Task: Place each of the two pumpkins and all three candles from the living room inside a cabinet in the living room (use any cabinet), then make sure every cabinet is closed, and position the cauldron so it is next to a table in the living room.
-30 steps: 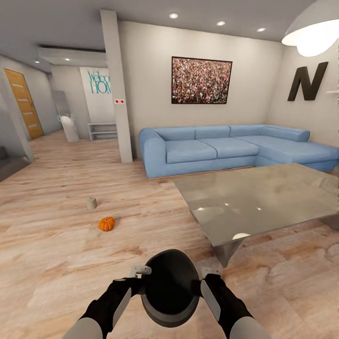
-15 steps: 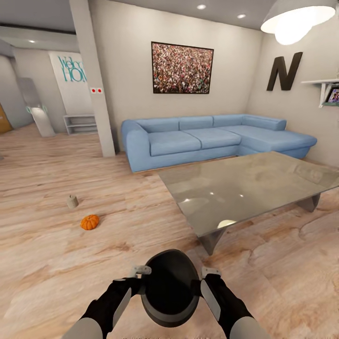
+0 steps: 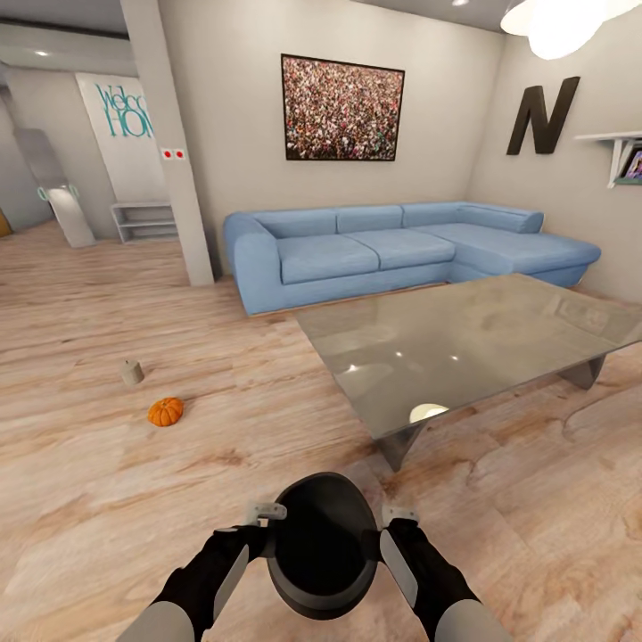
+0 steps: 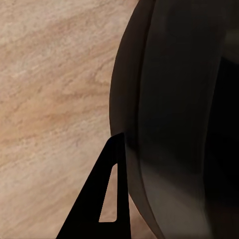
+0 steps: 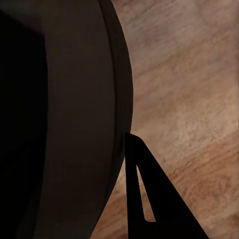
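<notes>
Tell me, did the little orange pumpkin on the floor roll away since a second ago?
No. The pumpkin sits just as near the candle as before; the camera turned, so the whole picture shifted.

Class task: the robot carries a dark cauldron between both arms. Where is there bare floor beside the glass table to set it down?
Bare wood floor lies between the pumpkin and the glass table's near-left corner, just ahead of the cauldron. It is tighter between the table's far edge and the sofa.

A black cauldron (image 3: 323,544) sits above a pale, wood-grained floor (image 3: 107,481). The pumpkin (image 3: 165,411) is orange, the candle (image 3: 132,372) dull tan. The sofa (image 3: 392,250) is light blue, the table (image 3: 473,339) glossy grey, and the wall picture (image 3: 342,109) speckled red, white and dark.
</notes>
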